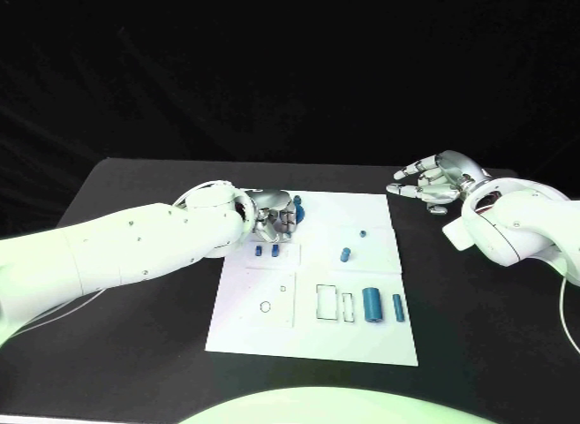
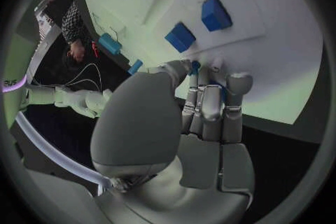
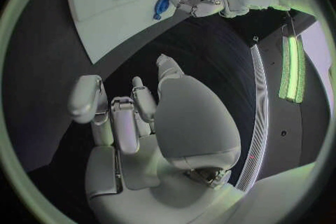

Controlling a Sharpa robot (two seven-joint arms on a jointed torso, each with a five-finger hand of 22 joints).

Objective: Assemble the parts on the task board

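A black tabletop [image 1: 137, 190] stands in front of a black cloth backdrop [image 1: 290, 79] that hangs in soft folds behind it and closes off the far side. From the right wrist view, a bright green-white light strip [image 3: 292, 67] runs along the dark surround, with a thin pale curved line [image 3: 260, 123] beside it. Green-tinted light falls across the scene. The floor cannot be made out.

You see the task board [image 1: 252, 331] lying mid-table [image 1: 124, 185], the left hand [image 1: 272, 224] over its far left corner, the right hand [image 1: 433, 184] over the table beyond its far right corner, and parts [image 1: 371, 305] lying near its right edge.
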